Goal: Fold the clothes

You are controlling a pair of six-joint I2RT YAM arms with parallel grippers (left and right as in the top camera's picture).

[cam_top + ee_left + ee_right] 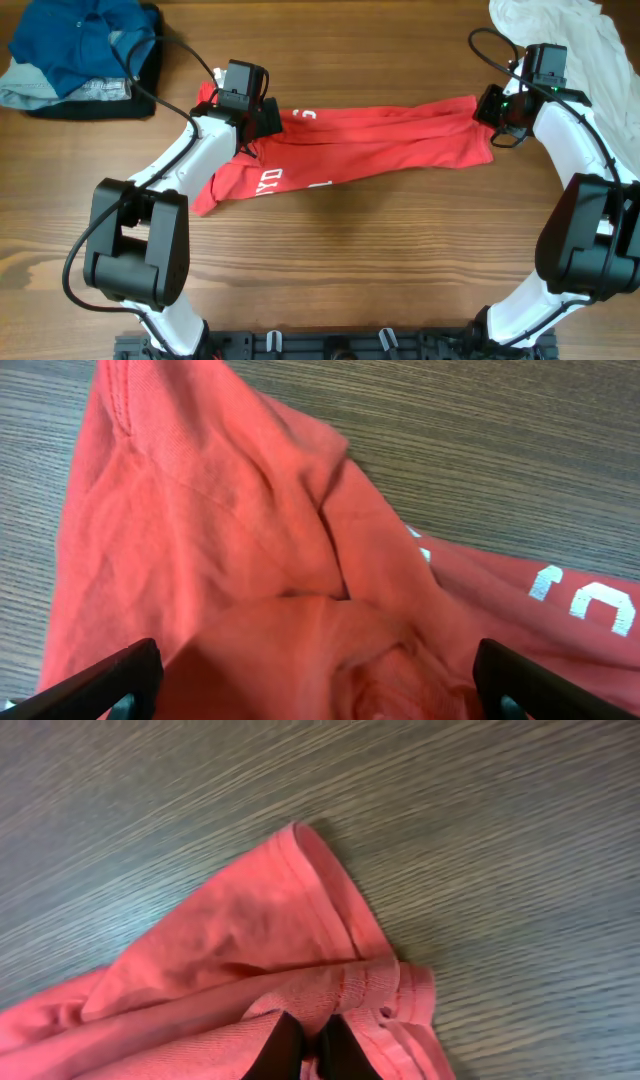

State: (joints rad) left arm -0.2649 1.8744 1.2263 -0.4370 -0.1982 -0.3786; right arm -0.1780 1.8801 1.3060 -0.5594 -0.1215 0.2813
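Observation:
A red T-shirt with white lettering lies stretched out and bunched across the middle of the wooden table. My left gripper is over its left end; in the left wrist view the fingers are spread wide with red cloth between and under them, not pinched. My right gripper is at the shirt's right end. In the right wrist view its fingers are shut on a fold of the red hem.
A stack of folded clothes, blue on top of grey and black, sits at the far left corner. A pile of white cloth lies at the far right corner, behind the right arm.

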